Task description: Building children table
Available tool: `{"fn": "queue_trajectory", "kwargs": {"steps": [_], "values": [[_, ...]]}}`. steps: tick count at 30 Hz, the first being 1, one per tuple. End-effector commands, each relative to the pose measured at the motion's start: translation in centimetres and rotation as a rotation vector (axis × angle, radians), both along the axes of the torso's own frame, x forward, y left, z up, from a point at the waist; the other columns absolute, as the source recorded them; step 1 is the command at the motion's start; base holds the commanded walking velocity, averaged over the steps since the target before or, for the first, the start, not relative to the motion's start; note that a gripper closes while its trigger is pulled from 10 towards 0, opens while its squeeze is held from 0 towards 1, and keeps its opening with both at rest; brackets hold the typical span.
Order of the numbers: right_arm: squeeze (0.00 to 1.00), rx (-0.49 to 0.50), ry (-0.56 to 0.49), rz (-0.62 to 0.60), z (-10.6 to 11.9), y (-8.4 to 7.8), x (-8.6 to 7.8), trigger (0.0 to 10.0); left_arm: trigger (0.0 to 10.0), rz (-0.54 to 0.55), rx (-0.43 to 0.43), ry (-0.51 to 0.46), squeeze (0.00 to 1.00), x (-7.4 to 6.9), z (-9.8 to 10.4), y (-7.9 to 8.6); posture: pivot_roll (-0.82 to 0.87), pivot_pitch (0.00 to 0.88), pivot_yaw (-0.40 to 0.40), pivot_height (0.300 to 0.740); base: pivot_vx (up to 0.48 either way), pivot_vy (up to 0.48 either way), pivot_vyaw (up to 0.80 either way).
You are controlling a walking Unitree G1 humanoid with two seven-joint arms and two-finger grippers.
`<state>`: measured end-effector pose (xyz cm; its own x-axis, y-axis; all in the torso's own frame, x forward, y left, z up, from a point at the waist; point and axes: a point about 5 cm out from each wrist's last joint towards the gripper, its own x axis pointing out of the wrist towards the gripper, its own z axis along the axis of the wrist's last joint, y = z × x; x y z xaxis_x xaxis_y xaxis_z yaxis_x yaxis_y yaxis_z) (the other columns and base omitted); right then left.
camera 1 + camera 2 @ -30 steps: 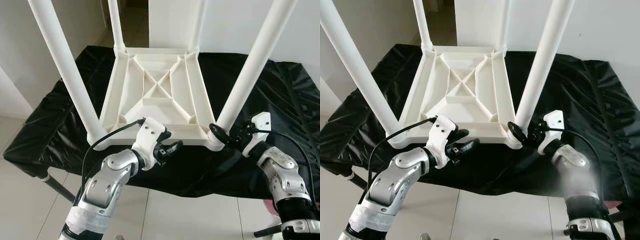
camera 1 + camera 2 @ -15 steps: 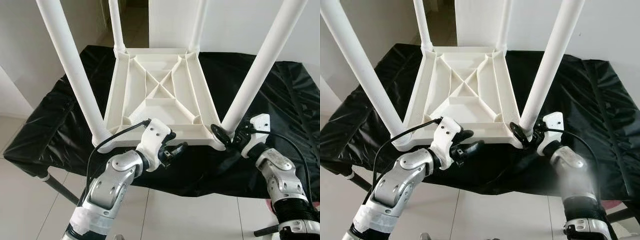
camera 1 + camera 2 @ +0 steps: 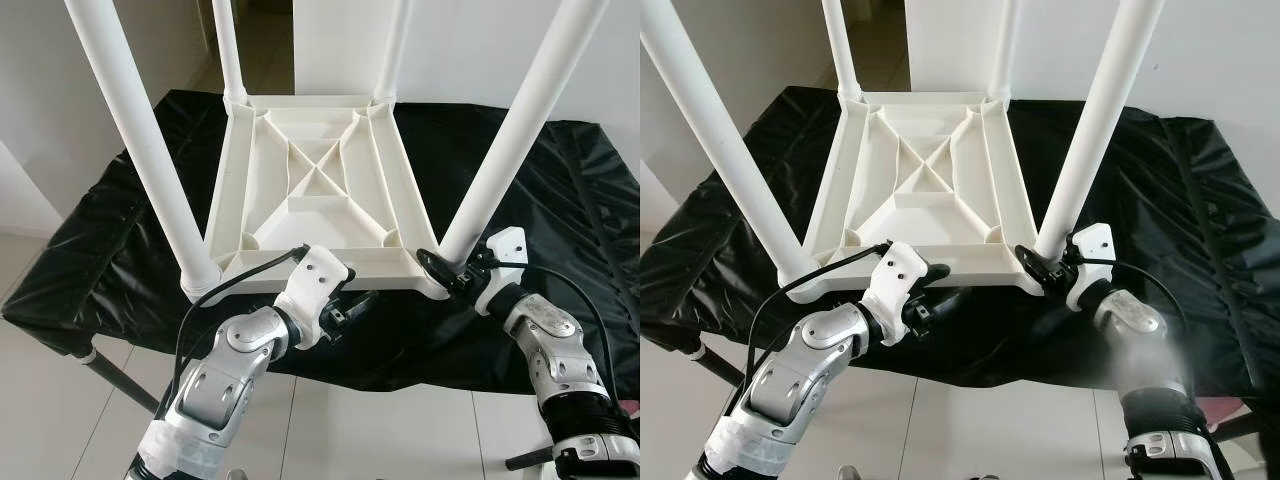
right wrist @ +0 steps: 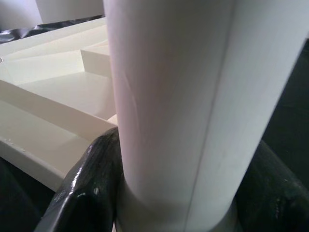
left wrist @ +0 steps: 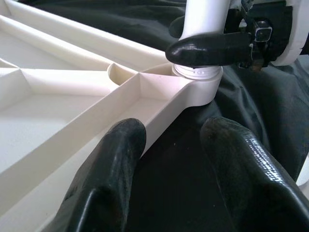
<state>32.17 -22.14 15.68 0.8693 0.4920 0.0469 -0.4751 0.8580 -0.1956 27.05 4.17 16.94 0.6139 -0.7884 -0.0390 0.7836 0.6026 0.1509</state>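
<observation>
The white children's table (image 3: 315,190) lies upside down on a black cloth, its four legs pointing up. My right gripper (image 3: 445,272) is shut on the near right leg (image 3: 500,150) just above its socket; in the right wrist view the black fingers (image 4: 91,183) wrap that leg (image 4: 178,96). My left gripper (image 3: 352,305) is open at the tabletop's near rim, left of that corner. In the left wrist view its fingers (image 5: 116,159) straddle the rim (image 5: 159,113), one resting against it and one over the cloth, facing the leg socket (image 5: 198,82).
The black cloth (image 3: 90,250) covers a low stand and hangs over its near edge, with a black stand leg (image 3: 120,375) showing below at the left. White tiled floor (image 3: 50,400) lies in front. White walls stand close behind. The near left leg (image 3: 140,150) rises beside my left arm.
My left gripper stays at the tabletop's near rim. My right gripper stays at the base of the near right leg.
</observation>
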Motion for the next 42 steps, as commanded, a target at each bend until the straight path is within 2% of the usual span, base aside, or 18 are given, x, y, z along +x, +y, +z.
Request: {"fn": "queue_trajectory", "kwargs": {"steps": [1, 5, 11, 14, 16, 17, 18, 19, 22, 25, 26, 28, 31, 32, 34, 35, 37, 42], "values": [[0.0, -0.004, -0.045, 0.0, 1.0, 0.5, 0.4, 10.0, 10.0, 0.01, 0.019, -0.024, 0.0, -0.1, -0.2, 0.1, -0.03, 0.104, 0.006, 0.74, 0.0, 0.0, 0.0], [0.0, 0.01, -0.036, -0.015, 0.9, 0.6, 0.3, 10.0, 10.0, 0.013, 0.018, -0.028, 0.0, -0.1, -0.2, 0.0, -0.03, 0.105, 0.003, 0.74, 0.0, 0.0, 0.0], [0.0, 0.026, -0.001, -0.137, 0.3, 1.4, 0.1, 10.0, 10.0, 0.021, 0.012, -0.024, 0.0, -0.1, -0.3, -0.1, -0.03, 0.106, 0.003, 0.74, 0.0, 0.0, 0.0], [0.0, 0.058, 0.025, -0.317, -0.2, 2.6, -0.2, 10.0, 10.0, 0.02, 0.01, -0.029, 0.0, -0.1, -0.2, -0.2, -0.04, 0.104, 0.007, 0.74, 0.0, 0.0, 0.0], [0.0, 0.067, 0.034, -0.366, -0.4, 3.0, -0.3, 10.0, 10.0, 0.02, 0.009, -0.031, 0.0, 0.0, -0.2, -0.3, -0.04, 0.104, 0.007, 0.74, 0.0, 0.0, 0.0], [0.0, 0.09, 0.051, -0.474, -0.7, 3.4, -0.6, 10.0, 10.0, 0.018, 0.007, -0.033, 0.0, 0.0, -0.2, -0.3, -0.04, 0.101, 0.008, 0.74, 0.0, 0.0, 0.0], [0.0, 0.09, 0.051, -0.474, -0.7, 3.4, -0.6, 10.0, 10.0, 0.018, 0.007, -0.033, 0.0, 0.0, -0.2, -0.3, -0.04, 0.101, 0.008, 0.74, 0.0, 0.0, 0.0], [0.0, 0.126, 0.073, -0.62, -1.2, 4.1, -1.3, 10.0, 10.0, 0.013, 0.006, -0.034, 0.0, -0.1, -0.2, -0.3, -0.04, 0.099, 0.007, 0.74, 0.0, 0.0, 0.0], [0.0, 0.138, 0.069, -0.715, -1.5, 5.1, -1.9, 10.0, 10.0, 0.009, 0.006, -0.036, 0.0, -0.1, -0.2, -0.5, -0.04, 0.097, 0.005, 0.74, 0.0, 0.0, 0.0], [0.0, 0.165, 0.085, -0.768, -1.8, 6.6, -2.3, 10.0, 10.0, 0.006, 0.006, -0.039, 0.0, 0.0, -0.2, -0.6, -0.04, 0.094, 0.007, 0.74, 0.0, 0.0, 0.0], [0.0, 0.165, 0.085, -0.768, -1.8, 6.6, -2.3, 10.0, 10.0, 0.006, 0.006, -0.039, 0.0, 0.0, -0.2, -0.6, -0.04, 0.094, 0.007, 0.74, 0.0, 0.0, 0.0], [0.0, 0.205, 0.102, -0.721, -1.8, 8.3, -2.1, 10.0, 10.0, 0.006, 0.002, -0.039, 0.0, 0.0, -0.1, -0.7, -0.04, 0.088, 0.008, 0.74, 0.0, 0.0, 0.0], [0.0, 0.213, 0.082, -0.703, -1.4, 8.4, -2.1, 10.0, 10.0, 0.005, -0.001, -0.04, 0.0, 0.0, 0.0, -0.7, -0.04, 0.086, 0.007, 0.74, 0.0, 0.0, 0.0], [0.42, 0.228, 0.071, -0.692, -1.2, 8.2, -2.2, 10.0, 10.0, 0.004, -0.003, -0.04, 0.0, 0.0, 0.0, -0.8, -0.04, 0.082, 0.005, 0.74, 0.0, 0.0, 0.0], [0.42, 0.238, 0.069, -0.692, -1.0, 8.1, -2.3, 10.0, 10.0, 0.004, -0.004, -0.04, 0.0, -0.1, 0.0, -0.8, -0.04, 0.082, 0.005, 0.74, 0.0, 0.0, 0.0], [1.0, 0.244, 0.056, -0.68, -0.8, 8.1, -2.4, 10.0, 10.0, 0.005, -0.002, -0.042, 0.0, -0.1, 0.0, -0.7, -0.04, 0.08, 0.004, 0.74, 0.0, 0.0, 0.0], [1.0, 0.245, 0.047, -0.677, -0.5, 8.1, -2.4, 10.0, 10.0, 0.007, -0.001, -0.043, 0.0, 0.0, -0.1, -0.7, -0.04, 0.08, 0.004, 0.74, 0.0, 0.0, 0.0], [1.0, 0.261, 0.014, -0.499, 0.9, 7.3, -1.6, 10.0, 10.0, 0.013, -0.004, -0.045, 0.0, 0.0, 0.0, -0.7, -0.03, 0.077, 0.0, 0.74, 0.0, 0.0, 0.0]]}}
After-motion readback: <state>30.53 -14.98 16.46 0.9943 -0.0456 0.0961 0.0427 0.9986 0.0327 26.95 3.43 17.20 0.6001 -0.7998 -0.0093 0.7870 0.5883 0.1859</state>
